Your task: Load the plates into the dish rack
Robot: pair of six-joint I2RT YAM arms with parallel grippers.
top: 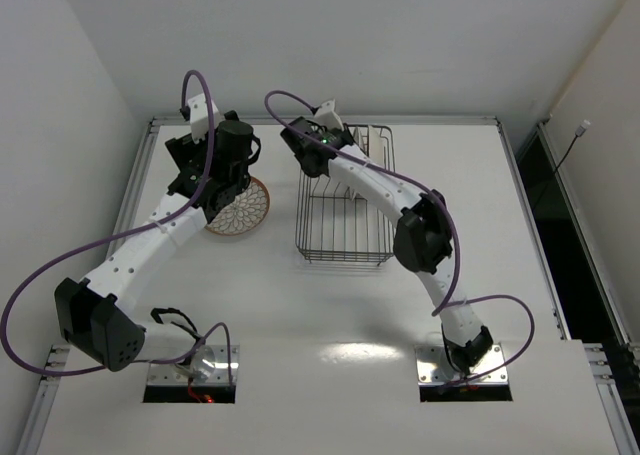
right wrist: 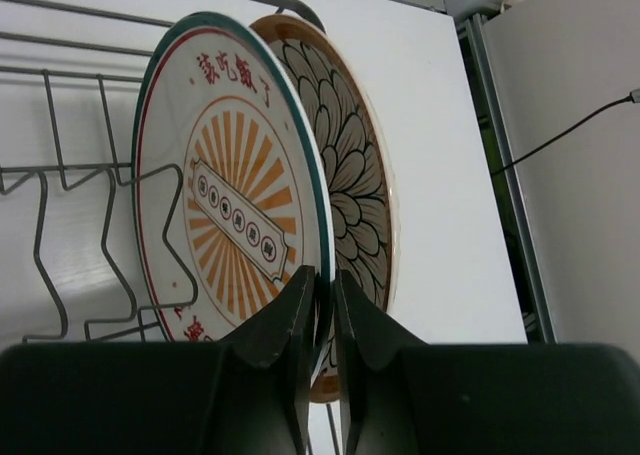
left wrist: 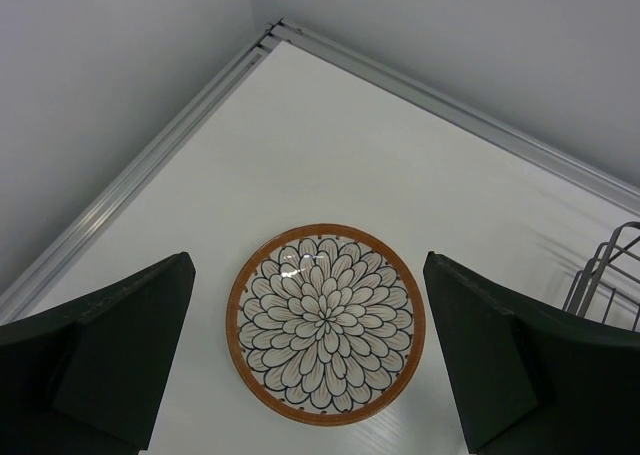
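A petal-patterned plate (left wrist: 326, 323) with an orange rim lies flat on the white table; in the top view (top: 247, 211) it sits left of the dish rack (top: 345, 210). My left gripper (left wrist: 308, 275) hovers above it, open and empty, its fingers (left wrist: 120, 365) on either side. My right gripper (right wrist: 325, 285) is shut on the rim of an upright sunburst plate (right wrist: 230, 205) with a green edge, standing among the rack's wires (right wrist: 45, 205). A second petal plate (right wrist: 355, 165) stands right behind it. In the top view the right gripper (top: 318, 137) is at the rack's far end.
The rack's corner shows at the right edge of the left wrist view (left wrist: 605, 270). A metal rail (left wrist: 150, 155) runs along the table's far and left edges, with walls close behind. A dark gap (top: 570, 235) lies past the table's right edge.
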